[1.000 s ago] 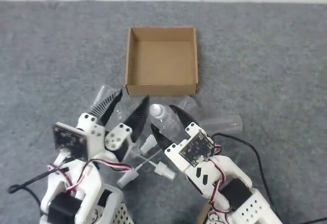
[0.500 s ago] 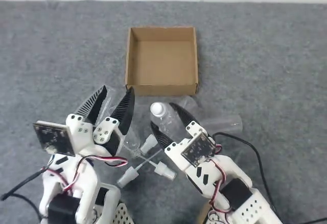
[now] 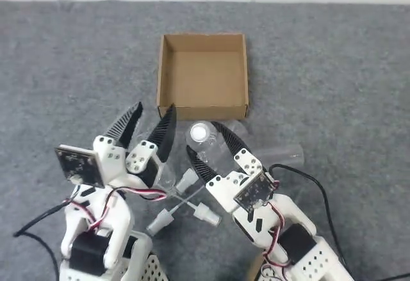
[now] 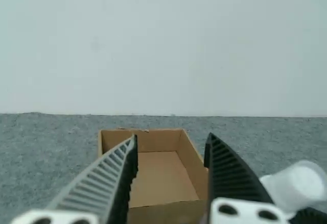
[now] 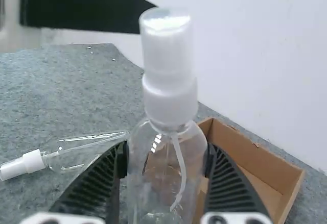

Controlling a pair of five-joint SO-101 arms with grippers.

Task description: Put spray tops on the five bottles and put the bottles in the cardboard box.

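We record the right gripper (image 3: 204, 141) clamped on a clear bottle (image 5: 166, 137), which it holds upright. A white spray top (image 5: 167, 71) is seated on the bottle's neck, and a dip tube (image 5: 179, 173) is visible inside. The bottle is just on the near side of the cardboard box (image 3: 202, 111), which sits toward the worktop's (image 3: 333, 70) far edge. The left gripper (image 3: 155, 109) hangs beside the bottle, jaws apart, holding nothing. Loose spray tops (image 3: 206, 214) lie toward the near edge.
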